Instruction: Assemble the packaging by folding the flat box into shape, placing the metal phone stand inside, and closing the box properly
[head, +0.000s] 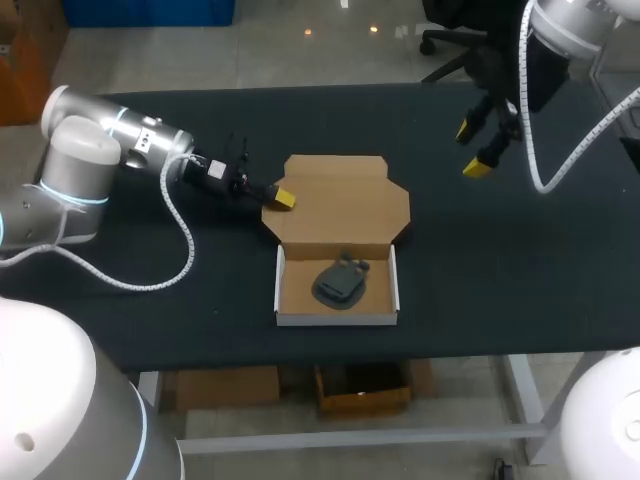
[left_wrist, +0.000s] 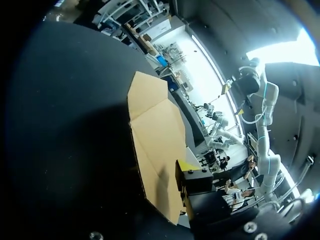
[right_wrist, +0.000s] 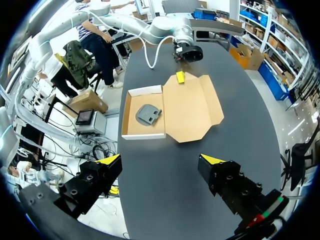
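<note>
Cardboard lid (head: 345, 200) light, bends at creases, lift by far edge; left claw (head: 281, 196) state untellable, right claw (head: 471, 149) spread

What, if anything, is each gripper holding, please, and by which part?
The right gripper holds nothing, fingers open. The left gripper is at the lid edge; whether it grips cannot be told.
</note>
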